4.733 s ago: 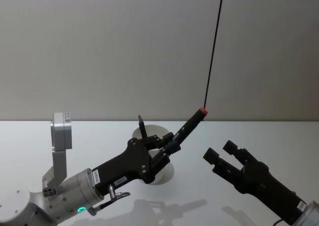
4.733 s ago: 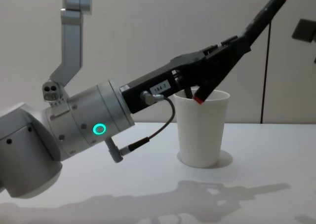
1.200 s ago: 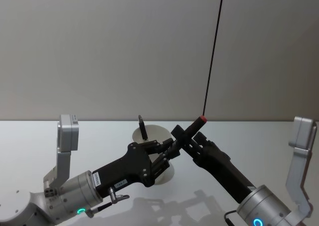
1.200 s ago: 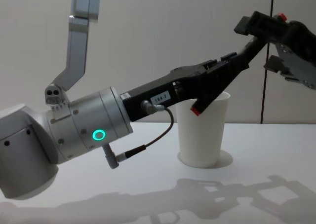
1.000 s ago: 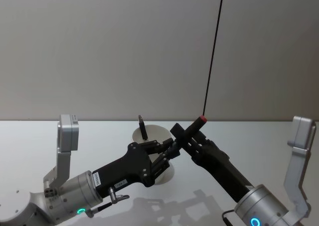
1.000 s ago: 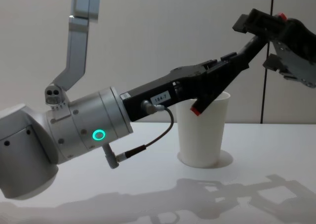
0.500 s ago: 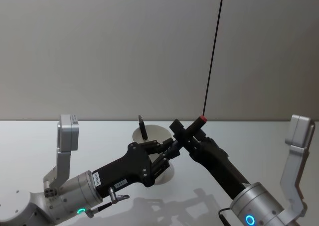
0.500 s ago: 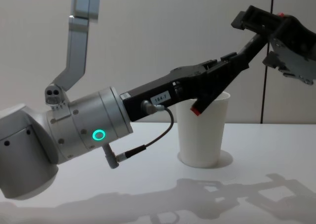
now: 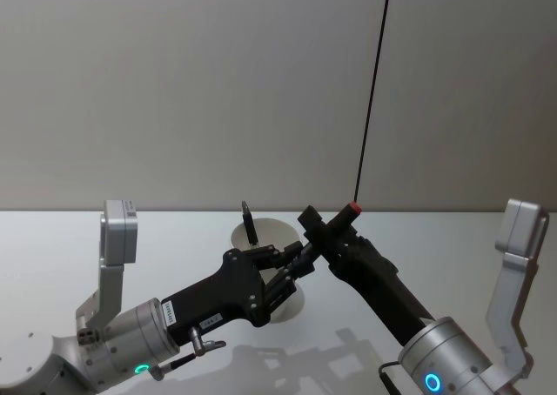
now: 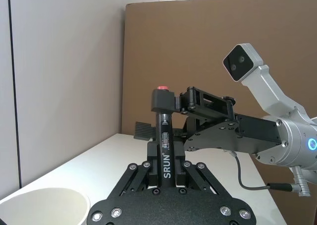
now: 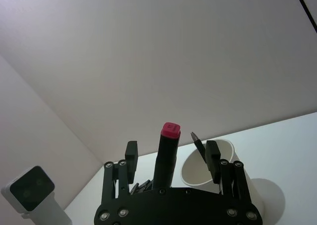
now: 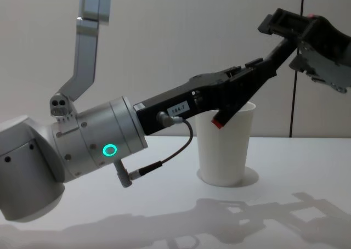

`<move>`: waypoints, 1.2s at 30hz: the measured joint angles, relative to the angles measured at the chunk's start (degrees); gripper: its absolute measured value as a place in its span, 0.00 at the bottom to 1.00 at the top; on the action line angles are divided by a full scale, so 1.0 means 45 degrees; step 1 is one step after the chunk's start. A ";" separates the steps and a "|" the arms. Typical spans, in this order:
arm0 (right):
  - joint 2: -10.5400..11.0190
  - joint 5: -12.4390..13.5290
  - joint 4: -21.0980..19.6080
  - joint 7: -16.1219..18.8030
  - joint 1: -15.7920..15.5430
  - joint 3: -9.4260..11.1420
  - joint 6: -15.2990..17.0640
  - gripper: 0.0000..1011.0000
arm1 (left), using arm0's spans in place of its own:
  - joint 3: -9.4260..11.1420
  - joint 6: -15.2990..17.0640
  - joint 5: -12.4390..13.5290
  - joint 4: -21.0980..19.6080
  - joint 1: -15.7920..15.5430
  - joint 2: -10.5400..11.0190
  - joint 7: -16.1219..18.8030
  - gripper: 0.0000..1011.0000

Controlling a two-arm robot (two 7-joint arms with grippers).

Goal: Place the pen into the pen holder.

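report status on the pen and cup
Left gripper shut on pen, tilted, outside pen holder. Right gripper open, straddling pen's red-capped end. Dark item stands in pen holder.

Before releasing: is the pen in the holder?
Out: left gripper holds the pen, lower end outside the pen holder; right gripper open around its top.

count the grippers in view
2. The left gripper is shut on the pen, near the white paper cup's rim. The right gripper is open, with a finger on either side of the pen's red-tipped upper end. None seems hidden.
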 joint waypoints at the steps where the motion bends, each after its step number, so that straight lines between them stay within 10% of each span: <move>1: -0.0002 -0.0003 0.0000 -0.0009 0.0002 -0.0004 -0.0003 0.88 | 0.0000 0.0000 0.0000 0.0000 0.0001 0.0000 0.0000 0.18; 19: -0.0032 -0.0031 -0.0003 -0.0105 0.0024 -0.0059 -0.0046 0.29 | 0.0002 0.0002 0.0006 0.0001 0.0001 -0.0001 0.0002 0.18; 36: -0.0022 -0.0038 0.0010 -0.0173 0.0021 -0.0049 -0.0058 0.22 | -0.0008 0.0000 -0.0003 0.0000 0.0001 0.0002 -0.0003 0.20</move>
